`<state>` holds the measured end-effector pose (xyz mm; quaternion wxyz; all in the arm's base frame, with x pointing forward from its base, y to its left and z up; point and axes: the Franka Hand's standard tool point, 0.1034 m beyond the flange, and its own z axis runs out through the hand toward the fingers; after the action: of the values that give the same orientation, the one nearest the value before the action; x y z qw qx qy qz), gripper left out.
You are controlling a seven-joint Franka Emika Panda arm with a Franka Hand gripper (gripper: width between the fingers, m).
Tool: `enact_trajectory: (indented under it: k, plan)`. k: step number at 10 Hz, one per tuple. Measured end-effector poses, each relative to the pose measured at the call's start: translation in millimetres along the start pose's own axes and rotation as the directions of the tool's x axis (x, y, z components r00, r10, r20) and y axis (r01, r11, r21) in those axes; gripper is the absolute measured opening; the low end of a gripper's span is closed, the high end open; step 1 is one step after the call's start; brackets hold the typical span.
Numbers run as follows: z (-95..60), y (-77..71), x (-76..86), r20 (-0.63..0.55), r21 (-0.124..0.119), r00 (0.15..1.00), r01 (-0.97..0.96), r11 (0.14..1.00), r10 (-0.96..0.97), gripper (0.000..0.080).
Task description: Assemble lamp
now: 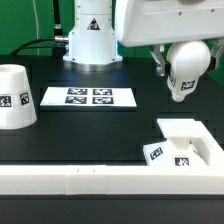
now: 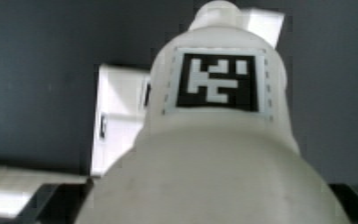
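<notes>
My gripper is shut on the white round-headed bulb and holds it in the air at the exterior view's right, its narrow end pointing down, above and behind the square base. The base lies against the long white rail, with tags on its near side. In the wrist view the bulb fills the picture, its tag facing the camera, and part of the base shows beyond it. The tapered shade stands on the table at the exterior view's left.
The marker board lies flat at the table's middle back. A long white rail runs along the front edge. The arm's white pedestal stands behind the marker board.
</notes>
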<state>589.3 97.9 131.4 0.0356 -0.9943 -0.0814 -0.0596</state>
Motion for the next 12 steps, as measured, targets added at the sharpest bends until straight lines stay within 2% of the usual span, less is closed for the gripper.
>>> enact_trajectory:
  k: [1, 3, 4, 7, 8, 9, 12]
  plan:
    - [-3.1, 4.4, 5.2, -0.029, -0.006, 0.999, 0.026, 1.0, -0.026, 0.0574]
    - [-17.4, 9.6, 28.4, -0.175, -0.03, 0.983, 0.043, 0.999, -0.047, 0.0574]
    - [-18.8, 11.0, 30.7, -0.222, -0.039, 0.974, 0.043, 0.998, -0.051, 0.0574]
    - [-15.0, 11.0, 27.2, -0.213, -0.038, 0.976, 0.043, 0.998, -0.05, 0.0574]
    - [-14.6, 9.5, 30.7, -0.232, -0.054, 0.969, 0.069, 0.996, -0.08, 0.0574]
    - [-12.2, 5.3, 36.8, -0.265, -0.091, 0.952, 0.131, 0.987, -0.151, 0.0574]
    - [-18.1, 8.7, 46.1, -0.282, -0.109, 0.941, 0.163, 0.981, -0.187, 0.0574]
